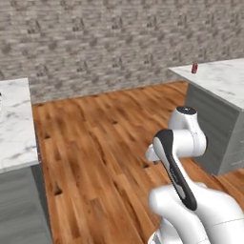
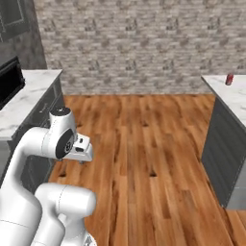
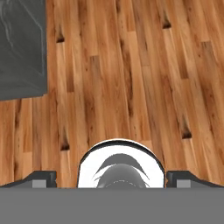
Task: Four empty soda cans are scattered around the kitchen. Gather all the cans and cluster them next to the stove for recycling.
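One red soda can (image 1: pixel 194 68) stands upright near the far corner of the marble counter on the right (image 1: pixel 221 81); the right base view shows the same can (image 2: pixel 229 79) on that counter (image 2: pixel 235 103). My gripper (image 3: pixel 111 178) is open, its two dark fingertips (image 3: pixel 43 177) far apart with nothing between them. It points down at the wood floor, far from the can. The hand (image 2: pixel 81 149) hangs low in front of the folded arm. The stove is out of view.
A second marble counter stands at the left (image 1: pixel 14 124), with a black microwave (image 2: pixel 7 84) on it. A grey cabinet side (image 3: pixel 22 48) shows at the upper left of the hand view. Wood floor (image 2: pixel 144 144) runs between the counters to the brick wall.
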Robot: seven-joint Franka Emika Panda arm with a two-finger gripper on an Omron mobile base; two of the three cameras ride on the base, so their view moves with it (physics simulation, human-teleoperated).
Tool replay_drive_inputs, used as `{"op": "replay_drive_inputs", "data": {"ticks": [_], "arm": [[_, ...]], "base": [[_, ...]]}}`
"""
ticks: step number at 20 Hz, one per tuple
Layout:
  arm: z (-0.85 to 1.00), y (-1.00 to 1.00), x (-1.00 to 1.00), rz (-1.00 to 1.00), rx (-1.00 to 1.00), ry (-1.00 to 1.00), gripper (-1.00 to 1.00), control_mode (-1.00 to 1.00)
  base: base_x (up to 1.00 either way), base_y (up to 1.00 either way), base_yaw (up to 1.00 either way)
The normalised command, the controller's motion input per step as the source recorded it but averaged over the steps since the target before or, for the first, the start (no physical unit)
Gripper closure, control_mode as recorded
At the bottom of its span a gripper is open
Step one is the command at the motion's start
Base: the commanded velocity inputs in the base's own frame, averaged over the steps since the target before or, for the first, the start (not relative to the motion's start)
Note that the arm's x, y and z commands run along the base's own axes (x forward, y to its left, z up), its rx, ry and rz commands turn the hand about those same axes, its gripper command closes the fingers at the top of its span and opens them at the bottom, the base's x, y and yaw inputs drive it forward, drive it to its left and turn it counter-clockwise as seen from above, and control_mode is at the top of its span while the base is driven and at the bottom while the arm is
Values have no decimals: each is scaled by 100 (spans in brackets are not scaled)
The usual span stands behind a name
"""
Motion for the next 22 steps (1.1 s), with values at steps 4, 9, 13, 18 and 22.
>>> {"op": "replay_drive_inputs", "data": {"ticks": [4, 9, 13, 18, 22], "arm": [[0, 0, 0, 0, 0, 0, -100, 100], [0, 0, 0, 0, 0, 0, -100, 100], [0, 0, 0, 0, 0, 0, -100, 100], [0, 0, 0, 0, 0, 0, -100, 100], [0, 0, 0, 0, 0, 0, -100, 100]], "base": [[67, -18, 0], [72, 6, 0], [79, 30, -1], [68, 27, 0], [61, 33, 0]]}}
